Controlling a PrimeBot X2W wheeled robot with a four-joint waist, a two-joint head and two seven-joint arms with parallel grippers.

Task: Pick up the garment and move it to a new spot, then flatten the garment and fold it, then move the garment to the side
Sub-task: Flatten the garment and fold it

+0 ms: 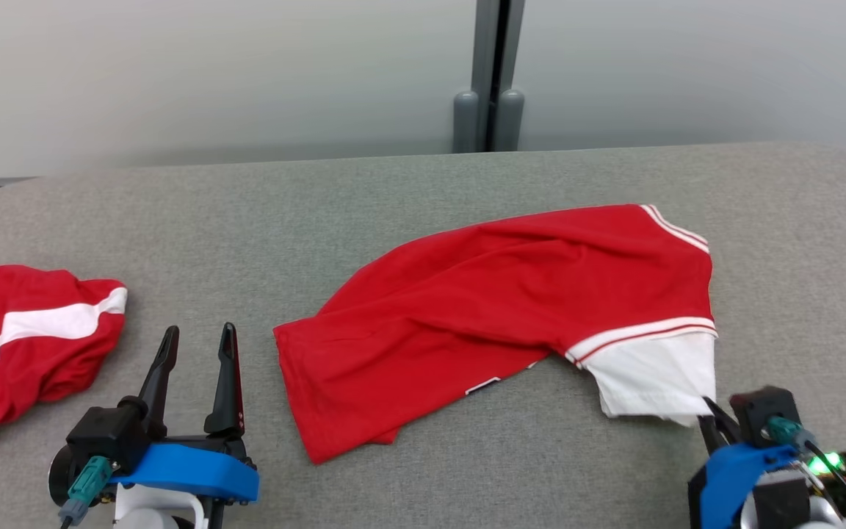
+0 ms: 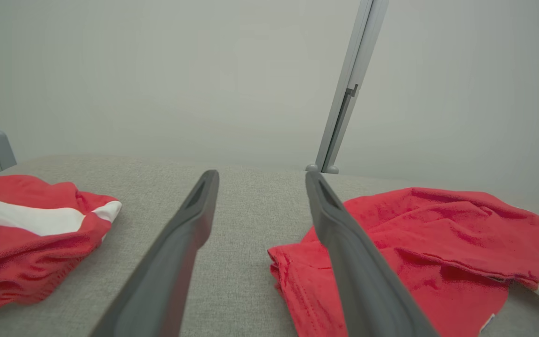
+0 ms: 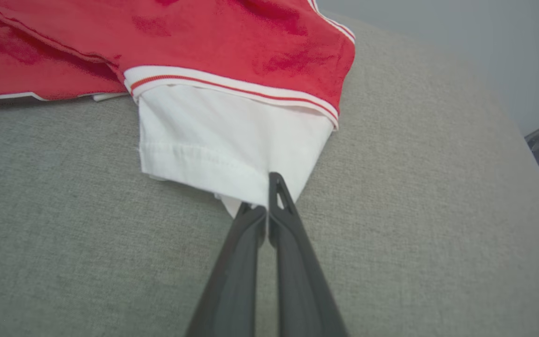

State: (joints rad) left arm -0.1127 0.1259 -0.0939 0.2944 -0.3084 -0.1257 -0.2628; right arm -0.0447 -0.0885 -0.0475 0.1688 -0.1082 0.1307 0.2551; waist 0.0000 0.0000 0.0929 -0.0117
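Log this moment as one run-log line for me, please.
right gripper: shut on white sleeve of red shirt | left gripper: open, empty | second red garment: at left

The garment (image 1: pixel 496 294) is red, with a white sleeve edged in red-and-white stripes. The second garment (image 1: pixel 19 345) is red with a broad white band. The tabletop (image 1: pixel 393 191) is plain grey.

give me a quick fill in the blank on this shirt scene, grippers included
1. The right gripper is shut on the ____ sleeve of the red garment.
2. The left gripper stands ____, holding nothing.
3. The other garment, red with a white stripe, lies at the robot's ____.
4. Both lie on a ____ fabric-covered table.

Missing words: white; open; left; grey
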